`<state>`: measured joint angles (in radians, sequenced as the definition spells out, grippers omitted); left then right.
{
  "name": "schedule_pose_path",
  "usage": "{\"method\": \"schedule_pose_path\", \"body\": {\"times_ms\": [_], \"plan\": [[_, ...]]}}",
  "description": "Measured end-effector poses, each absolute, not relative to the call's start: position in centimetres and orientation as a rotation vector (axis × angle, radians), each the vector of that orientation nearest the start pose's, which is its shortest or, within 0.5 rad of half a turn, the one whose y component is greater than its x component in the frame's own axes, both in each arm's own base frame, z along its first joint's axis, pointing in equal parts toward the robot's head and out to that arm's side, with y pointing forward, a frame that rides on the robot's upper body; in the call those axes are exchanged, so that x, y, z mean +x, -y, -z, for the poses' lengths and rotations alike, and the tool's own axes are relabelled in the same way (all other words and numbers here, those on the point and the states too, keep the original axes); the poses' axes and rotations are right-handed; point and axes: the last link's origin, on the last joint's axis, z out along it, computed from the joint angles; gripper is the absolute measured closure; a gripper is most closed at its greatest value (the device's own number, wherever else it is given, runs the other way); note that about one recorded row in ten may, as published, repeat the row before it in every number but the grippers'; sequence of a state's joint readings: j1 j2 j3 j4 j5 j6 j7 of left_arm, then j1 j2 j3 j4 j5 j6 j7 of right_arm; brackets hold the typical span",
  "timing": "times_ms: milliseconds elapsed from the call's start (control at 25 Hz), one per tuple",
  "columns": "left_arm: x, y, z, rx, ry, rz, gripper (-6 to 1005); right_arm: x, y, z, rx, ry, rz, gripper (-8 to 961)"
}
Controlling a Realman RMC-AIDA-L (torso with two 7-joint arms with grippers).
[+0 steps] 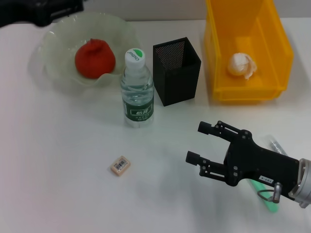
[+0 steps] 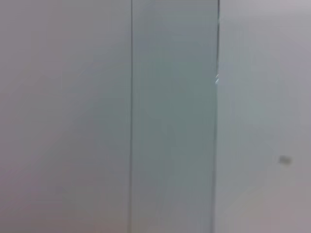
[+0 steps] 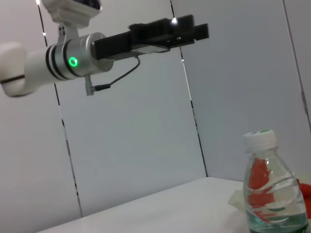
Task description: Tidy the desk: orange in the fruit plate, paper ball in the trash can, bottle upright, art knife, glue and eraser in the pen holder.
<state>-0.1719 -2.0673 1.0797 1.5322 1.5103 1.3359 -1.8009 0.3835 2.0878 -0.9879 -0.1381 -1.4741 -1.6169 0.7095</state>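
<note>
Head view: tiny tan rectangular eraser (image 1: pixel 120 165) lies on the white bench (image 1: pixel 58 194), near the upright clear plastic bottle (image 1: pixel 137 90); right gripper (image 1: pixel 199 143) hovers beside it, jaws open. Left gripper's (image 3: pixel 194 30) jaws: open.

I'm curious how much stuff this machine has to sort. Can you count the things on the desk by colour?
Orange-red: 1, the orange
Pale green: 1, the fruit plate
Yellow: 1, the trash can
Black: 1, the pen holder
White: 1, the paper ball
Clear: 2, the bottle and a slim tube
Tan: 1, the eraser
Green: 1, a slim pen-like thing
Total: 9
</note>
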Motion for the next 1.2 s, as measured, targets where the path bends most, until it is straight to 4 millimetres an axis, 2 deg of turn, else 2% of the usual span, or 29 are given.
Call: {"method": "schedule_pose_path", "body": {"times_ms": [80, 240, 280, 360, 400, 440, 520, 560, 640, 760, 840, 880, 1040, 1200], "plan": [[-17.6, -31.3, -11.1, -2.404, 0.359, 0.896, 269, 28.0, -23.6, 6.9, -2.551, -0.456, -1.101, 169], [-20.6, -30.1, -9.9, -2.474, 0.396, 1.032, 260, 28.0, -23.5, 6.8, -2.552, -0.452, -1.105, 169], [-20.6, -30.1, -9.9, -2.474, 0.396, 1.032, 258, 28.0, -23.5, 6.8, -2.552, -0.452, -1.105, 169], [-22.1, -28.3, -8.6, -2.542, 0.320, 1.098, 254, 28.0, -23.5, 6.8, -2.552, -0.451, -1.106, 169], [-22.1, -28.3, -8.6, -2.542, 0.320, 1.098, 252, 28.0, -23.5, 6.8, -2.552, -0.451, -1.107, 169], [-22.9, -27.1, -7.5, -2.586, 0.233, 1.124, 249, 28.0, -23.5, 6.8, -2.552, -0.449, -1.113, 169], [-23.1, -26.8, -7.3, -2.594, 0.211, 1.126, 245, 28.0, -23.3, 6.6, -2.550, -0.447, -1.122, 170], [-23.9, -25.9, -6.5, -2.610, 0.167, 1.131, 243, 28.0, -23.3, 6.6, -2.550, -0.447, -1.122, 170], [-25.3, -24.9, -5.1, -2.621, 0.186, 1.128, 239, 28.0, -23.0, 6.3, -2.553, -0.436, -1.143, 170], [-26.0, -24.6, -4.4, -2.643, 0.234, 1.107, 232, 28.1, -22.6, 6.1, -2.559, -0.426, -1.153, 170], [-26.9, -24.4, -3.1, -2.684, 0.288, 1.054, 228, 28.6, -22.0, 5.5, -2.555, -0.411, -1.149, 169], [-26.9, -24.4, -3.1, -2.684, 0.288, 1.054, 226, 28.6, -22.0, 5.5, -2.555, -0.411, -1.149, 169], [-28.0, -24.0, -0.9, -2.732, 0.252, 0.967, 217, 29.5, -20.5, 5.1, -2.526, -0.372, -1.133, 170], [-28.1, -24.1, 0.2, -2.742, 0.269, 0.986, 211, 30.0, -19.8, 5.1, -2.528, -0.394, -1.123, 169]]}}
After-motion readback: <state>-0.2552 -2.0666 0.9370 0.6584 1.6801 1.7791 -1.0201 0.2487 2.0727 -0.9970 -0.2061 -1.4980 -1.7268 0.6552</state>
